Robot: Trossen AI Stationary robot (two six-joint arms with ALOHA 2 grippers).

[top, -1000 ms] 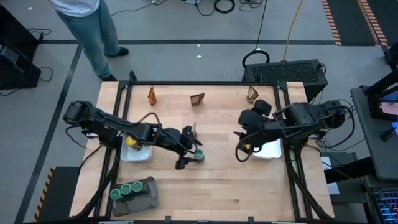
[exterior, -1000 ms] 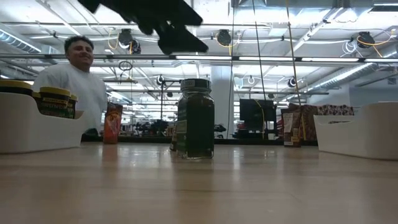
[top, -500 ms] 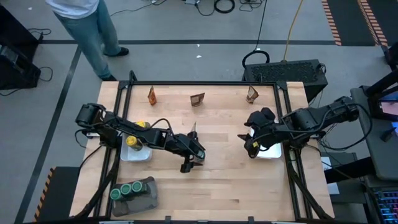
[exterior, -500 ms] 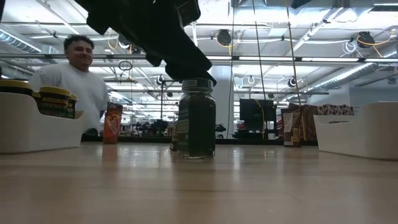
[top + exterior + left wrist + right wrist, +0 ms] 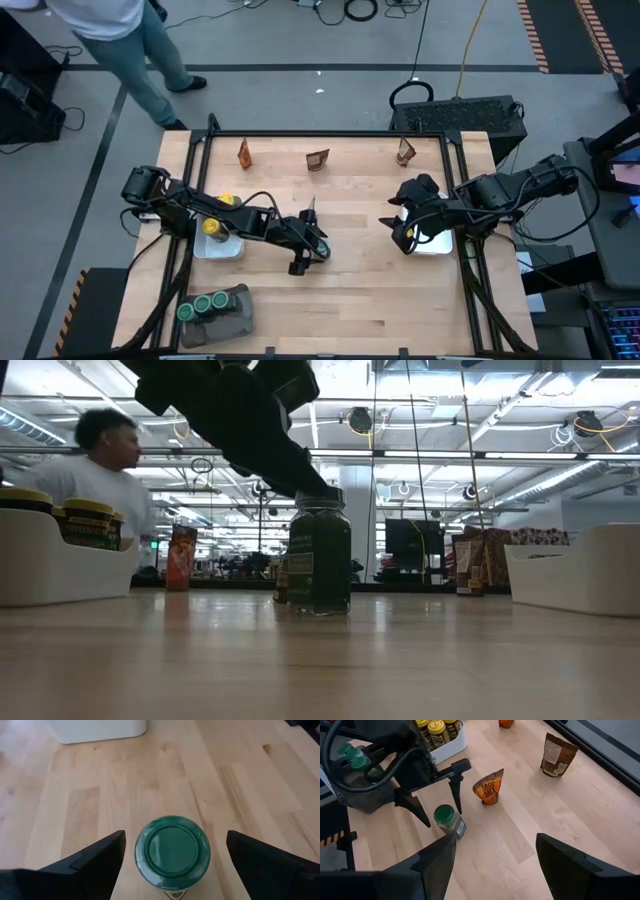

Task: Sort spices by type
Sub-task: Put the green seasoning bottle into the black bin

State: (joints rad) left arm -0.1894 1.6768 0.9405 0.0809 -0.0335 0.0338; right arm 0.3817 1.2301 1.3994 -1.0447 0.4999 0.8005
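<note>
A jar with a green lid (image 5: 172, 850) stands upright on the wooden table near its middle (image 5: 320, 250). My left gripper (image 5: 172, 862) is open and lowered over it, one finger on each side of the lid with a gap to each; the right wrist view shows the jar (image 5: 448, 820) between those fingers (image 5: 454, 787). My right gripper (image 5: 495, 870) is open and empty, raised above the table beside the right white tray (image 5: 437, 240). An orange packet (image 5: 489, 787) stands just beyond the jar.
A white tray (image 5: 218, 243) at the left holds yellow-lidded jars (image 5: 436, 729). A dark grey tray (image 5: 232, 312) at the near left holds green-lidded jars (image 5: 203, 304). Three packets (image 5: 244, 153), (image 5: 317, 159), (image 5: 404, 151) stand along the far edge. A person (image 5: 120, 40) stands beyond the far left corner.
My left gripper has come down over the green-lidded jar, still open, until its fingers stand on either side of the lid. My right gripper has sunk and drawn back a little toward the right tray, then kept still. The person has turned away.
</note>
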